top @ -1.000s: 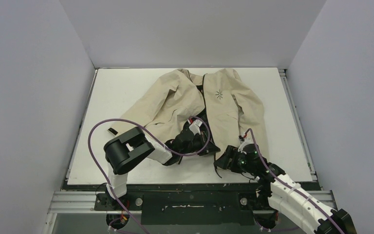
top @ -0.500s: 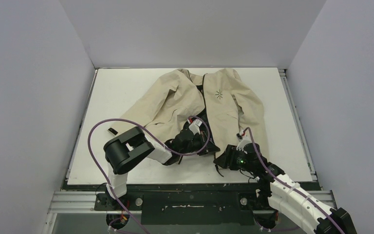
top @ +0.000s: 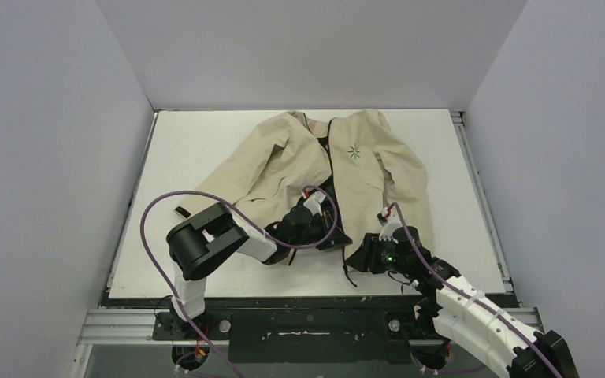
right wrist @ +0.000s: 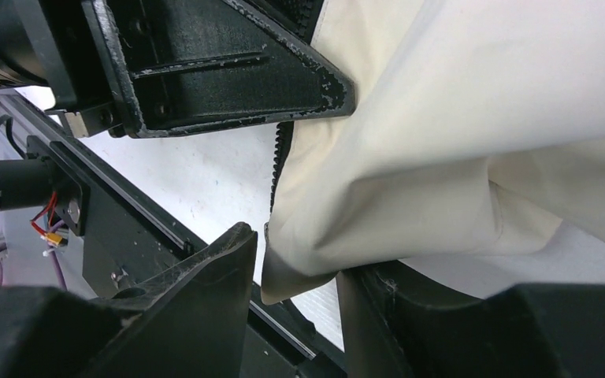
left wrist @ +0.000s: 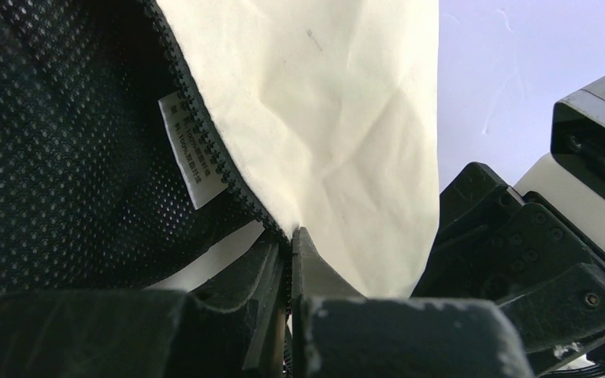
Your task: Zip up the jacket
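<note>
Left hand (top: 324, 230), lower centre of the top view, is resting on the jacket (top: 283, 157), which is lying spread on the worktop (top: 197, 150); the right hand (top: 362, 257) is sitting just beside it.

Left wrist view: the fingers are pressing together on the zipper edge (left wrist: 205, 150). So thin a pinch is probably risking slippage.

Right wrist view: the jaws are standing apart around the hem corner (right wrist: 307, 252). Closing off-centre is likely to bunch fabric and misalign the zipper halves.
</note>
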Controlling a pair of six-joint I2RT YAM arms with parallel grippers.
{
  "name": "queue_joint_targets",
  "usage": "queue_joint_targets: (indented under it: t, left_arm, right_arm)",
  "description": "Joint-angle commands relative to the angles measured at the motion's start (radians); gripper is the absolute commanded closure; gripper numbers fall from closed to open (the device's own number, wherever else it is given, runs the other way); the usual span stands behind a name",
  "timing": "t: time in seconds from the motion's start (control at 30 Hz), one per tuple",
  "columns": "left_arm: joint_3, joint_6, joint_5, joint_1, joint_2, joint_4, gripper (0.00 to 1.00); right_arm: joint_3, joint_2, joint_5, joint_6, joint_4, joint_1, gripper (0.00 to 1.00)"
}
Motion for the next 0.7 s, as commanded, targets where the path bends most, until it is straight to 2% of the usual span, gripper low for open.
queue_joint_targets:
  t: [0.0, 0.1, 0.23, 0.57, 0.67]
  left_arm:
    - [0.036, 0.026, 0.013, 0.004, -0.038, 0.008, 1.00]
    - [0.032, 0.026, 0.016, 0.003, -0.039, 0.013, 1.00]
    - [0.030, 0.023, 0.020, 0.002, -0.038, 0.019, 1.00]
    - [0.024, 0.016, 0.021, -0.001, -0.028, 0.037, 1.00]
    - [0.021, 0.013, 0.021, -0.002, -0.027, 0.043, 1.00]
  right_arm:
    - [0.044, 0.023, -0.017, -0.023, 0.060, 0.007, 0.58]
    - [0.048, 0.040, -0.012, -0.023, 0.072, 0.006, 0.55]
    - [0.054, 0.067, -0.005, -0.026, 0.093, 0.006, 0.54]
    - [0.065, 0.120, -0.014, -0.024, 0.148, 0.006, 0.66]
    - [0.061, 0.127, -0.024, -0.030, 0.151, 0.006, 0.64]
